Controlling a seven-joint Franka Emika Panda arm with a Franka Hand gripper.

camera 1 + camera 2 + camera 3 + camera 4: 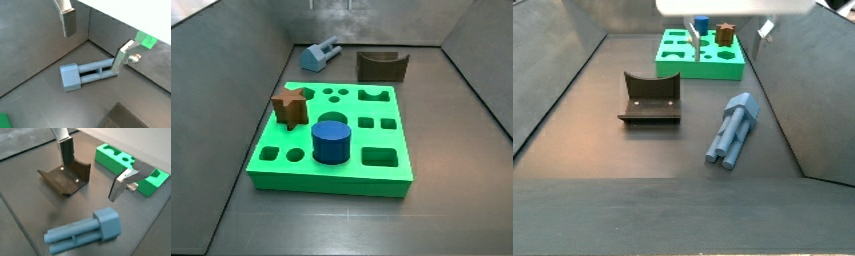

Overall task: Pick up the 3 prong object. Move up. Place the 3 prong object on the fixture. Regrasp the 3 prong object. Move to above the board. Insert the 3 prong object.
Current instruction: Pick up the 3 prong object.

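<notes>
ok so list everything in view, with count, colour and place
3 prong object: one, grey-blue, lying flat on the floor, beside the fixture.
fixture: one, dark brown, on the floor between the board and the camera in a side view.
board: one, bright green, on the floor.
cylinder: one, dark blue, upright in a board hole.
star-shaped peg: one, brown, standing in the board.
tool: one, silver fingers, open, empty, above the 3 prong object.

Matt plastic 3 prong object (85,74) — pincer (95,36) plates brushed metal (silvery).
</notes>
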